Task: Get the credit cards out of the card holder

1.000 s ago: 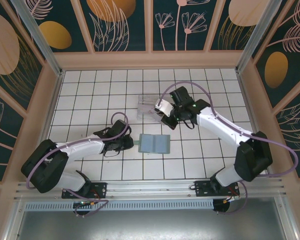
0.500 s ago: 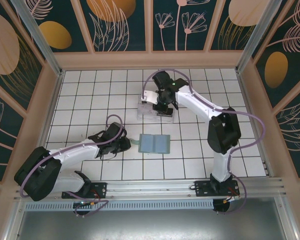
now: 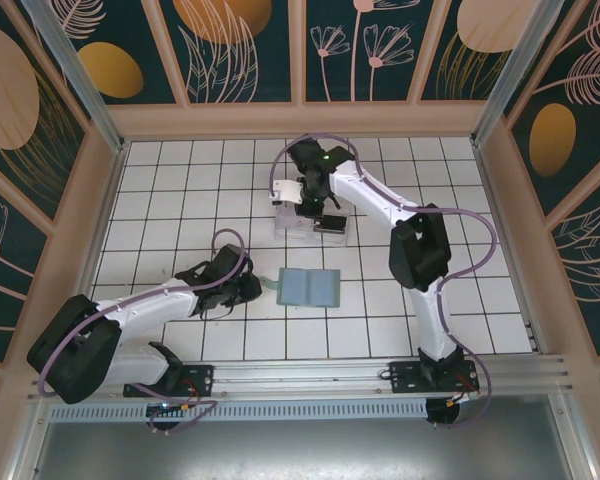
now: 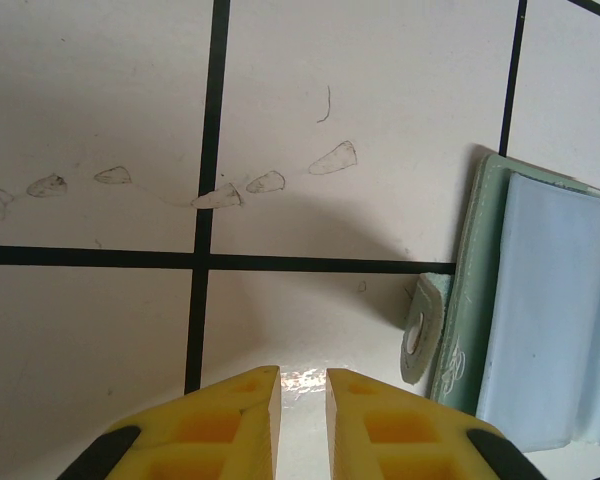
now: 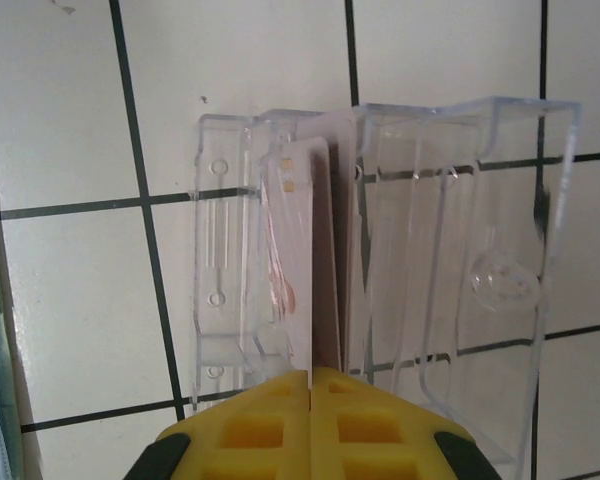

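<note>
Lying open and flat on the white tiles, the holder (image 3: 308, 287) sits roughly mid-floor with its blue-grey inside facing up and a greenish border round it. Its little snap tab (image 4: 418, 340) sticks out on the side toward the left arm. From above it's too small for me to tell what's in the pockets.

The left gripper (image 4: 302, 382) hangs low just beside that tab side of the holder, and as far as I can see it isn't touching it. Its yellow fingers are a narrow slit apart, with nothing but bare tile showing between them.

Beyond the holder, on the side away from the arm bases, there's a clear tray (image 5: 460, 250). It's near the holder but apart from it. The right arm is stretched right out past the holder to get over that tray.

The right gripper (image 5: 310, 385) has its fingers pressed together on the near end of a pale pinkish card (image 5: 305, 260). The card stands on edge inside the tray, up against a divider. The tray's wide compartment is on the side of the card away from the holder, and a narrower section is on the holder's side. The card has a couple of small squarish marks near its far end and some faint reddish print on its face.
</note>
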